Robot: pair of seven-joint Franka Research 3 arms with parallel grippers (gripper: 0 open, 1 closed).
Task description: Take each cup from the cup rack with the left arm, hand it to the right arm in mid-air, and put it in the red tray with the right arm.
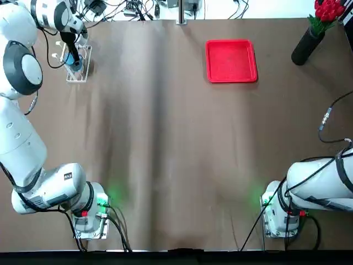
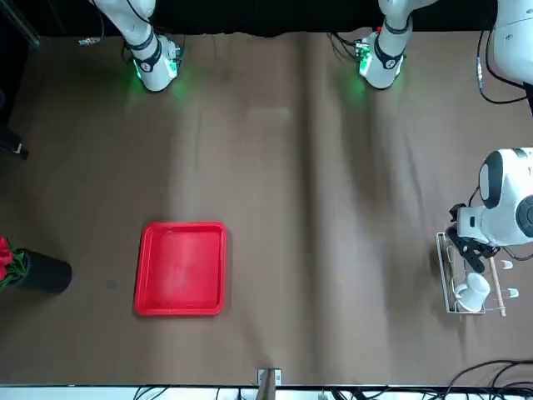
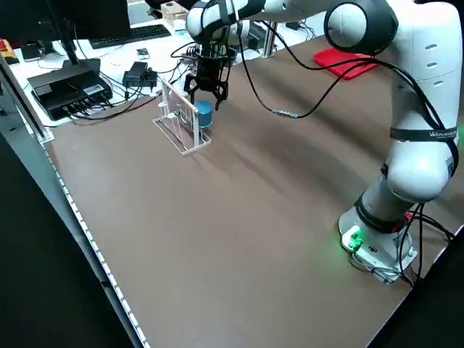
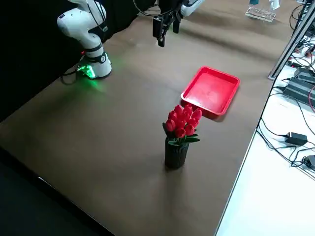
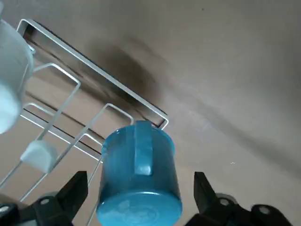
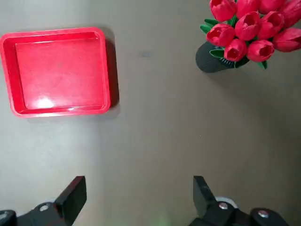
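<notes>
Nothing delivering yet: left gripper [image 5: 136, 197] is straddling blue cup [image 5: 138, 174] on cup rack [image 3: 180, 122], jaws released; red tray [image 1: 231, 61] empty.

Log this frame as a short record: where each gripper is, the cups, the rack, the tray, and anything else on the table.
left gripper: open, fingers either side of the blue cup at the cup rack
right gripper: open, holding nothing, above the table
white cup: on the rack
red tray: no cup in it
other: vase of red flowers
</notes>
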